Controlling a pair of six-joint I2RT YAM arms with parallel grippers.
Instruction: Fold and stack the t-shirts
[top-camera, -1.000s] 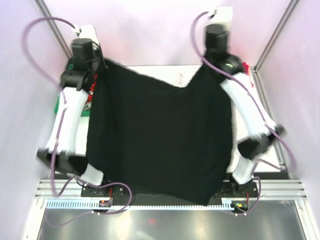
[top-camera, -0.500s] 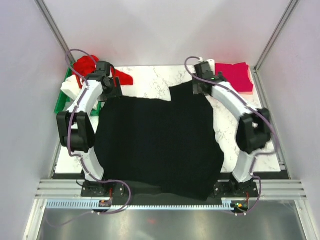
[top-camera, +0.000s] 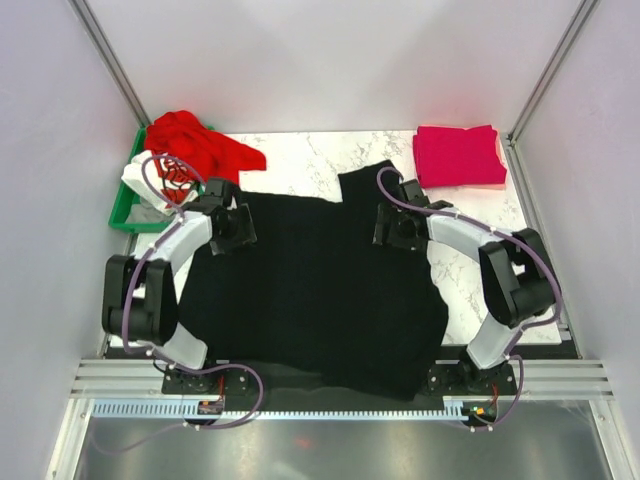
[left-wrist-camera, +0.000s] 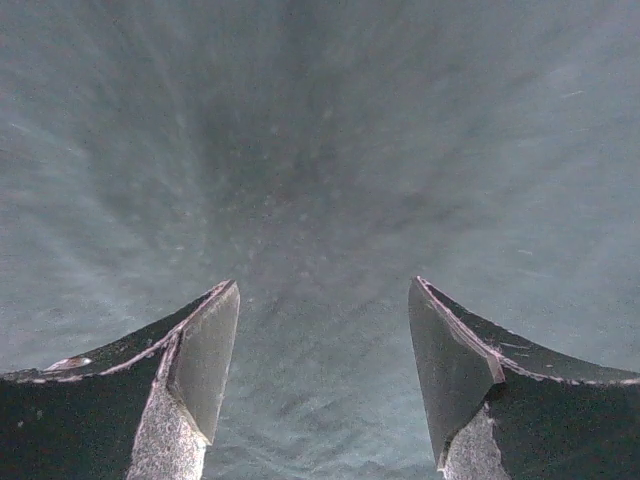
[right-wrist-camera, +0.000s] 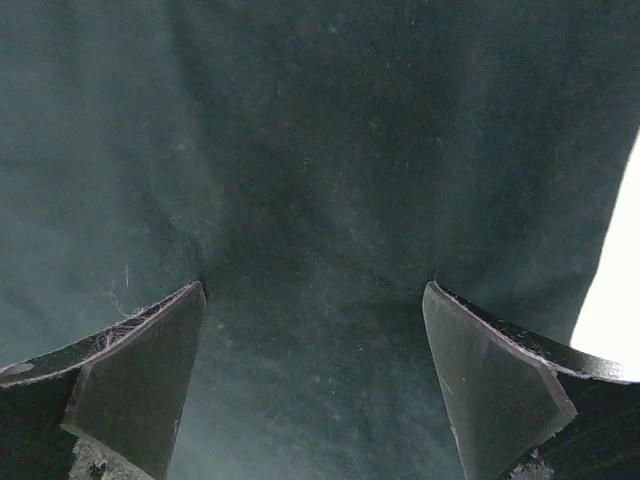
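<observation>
A plain black t-shirt (top-camera: 320, 300) lies spread over the middle of the table, one side and a sleeve hanging past the near edge. My left gripper (top-camera: 238, 228) hovers low over the shirt's upper left part, and in the left wrist view it (left-wrist-camera: 324, 290) is open with only black cloth (left-wrist-camera: 320, 150) below. My right gripper (top-camera: 390, 228) is over the upper right part, open too (right-wrist-camera: 315, 290), nothing between its fingers. A folded crimson-pink t-shirt (top-camera: 458, 156) sits at the back right. A crumpled red t-shirt (top-camera: 200, 145) and a white one with red print (top-camera: 160, 180) lie at the back left.
A green plastic bin (top-camera: 124, 208) stands at the table's left edge under the red and white shirts. Bare marble table (top-camera: 310, 160) shows behind the black shirt and to its right (right-wrist-camera: 622, 290). Frame posts rise at both back corners.
Both grippers let go of the black shirt, which dropped from hanging to lying flat. Both arms came down and moved nearer, now low over the cloth with open jaws.
</observation>
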